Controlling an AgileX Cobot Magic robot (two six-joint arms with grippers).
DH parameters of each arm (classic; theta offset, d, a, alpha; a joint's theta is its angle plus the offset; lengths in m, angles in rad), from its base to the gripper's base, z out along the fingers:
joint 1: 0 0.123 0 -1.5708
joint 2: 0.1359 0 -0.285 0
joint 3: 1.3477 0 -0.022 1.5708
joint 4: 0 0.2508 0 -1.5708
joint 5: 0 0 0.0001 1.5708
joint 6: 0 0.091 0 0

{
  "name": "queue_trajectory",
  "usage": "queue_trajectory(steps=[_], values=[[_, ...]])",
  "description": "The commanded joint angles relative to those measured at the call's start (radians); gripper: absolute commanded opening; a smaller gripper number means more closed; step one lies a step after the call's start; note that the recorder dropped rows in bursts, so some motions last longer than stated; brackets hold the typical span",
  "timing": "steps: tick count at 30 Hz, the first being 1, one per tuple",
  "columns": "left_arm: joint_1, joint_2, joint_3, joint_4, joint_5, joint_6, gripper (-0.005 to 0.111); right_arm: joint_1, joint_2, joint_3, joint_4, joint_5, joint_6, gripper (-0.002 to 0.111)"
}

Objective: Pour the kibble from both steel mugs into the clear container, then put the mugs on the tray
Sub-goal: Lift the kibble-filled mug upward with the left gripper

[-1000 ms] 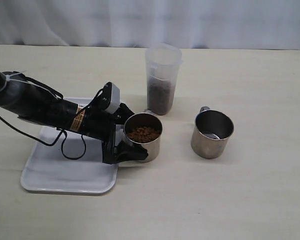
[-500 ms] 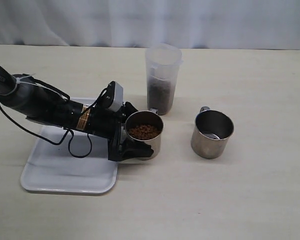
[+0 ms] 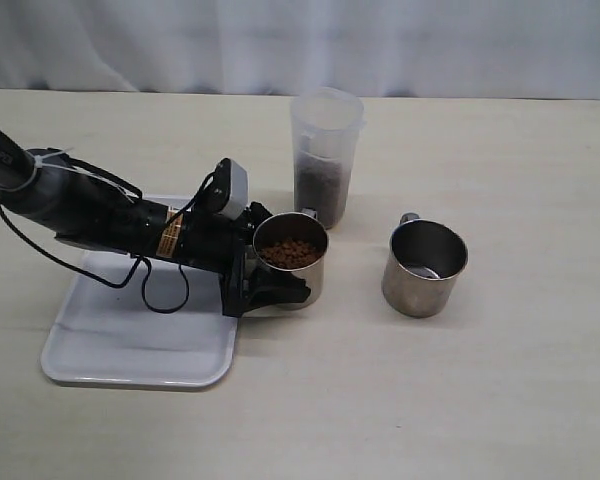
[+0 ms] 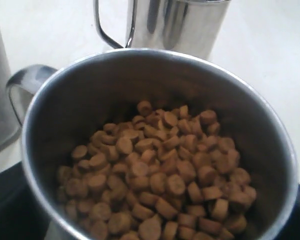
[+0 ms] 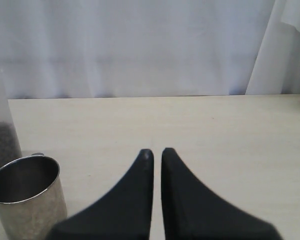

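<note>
Tool, left [image 3: 280,255]: my fingers straddle the kibble-filled mug [image 3: 308,278] at the right edge of the tray [image 3: 130,350], clamped on it.
Tool, right [image 5: 156,152]: pressed together.
Clear container [image 3: 326,150]: toward the far edge of the table [image 3: 500,400], partly filled.

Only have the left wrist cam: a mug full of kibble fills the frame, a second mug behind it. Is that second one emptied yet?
Observer: Looks so. The second mug stands upright on the table with nothing visible inside.
Operator: Container?
Observer: The clear container stands upright just behind the full mug; kibble fills roughly its lower half.
Operator: Right pincer?
Observer: The right pincer is shut, holding nothing, and is outside the exterior view.
</note>
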Motion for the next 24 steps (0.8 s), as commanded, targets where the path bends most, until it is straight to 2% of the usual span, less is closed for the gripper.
queue_trajectory(steps=[1,8,17,24], values=[[0.001,-0.001,-0.007,-0.006,-0.081,0.001,0.000,0.002,-0.003,0.005,-0.013,0.005,-0.002,0.004],[0.043,-0.001,-0.007,0.051,-0.170,-0.001,0.000,0.002,-0.003,0.005,-0.013,0.005,-0.002,0.004],[0.128,-0.042,-0.007,0.179,-0.175,-0.048,0.000,0.002,-0.003,0.005,-0.013,0.005,-0.002,0.004],[0.127,-0.122,-0.007,0.218,-0.175,-0.158,0.000,0.002,-0.003,0.005,-0.013,0.005,-0.002,0.004]])
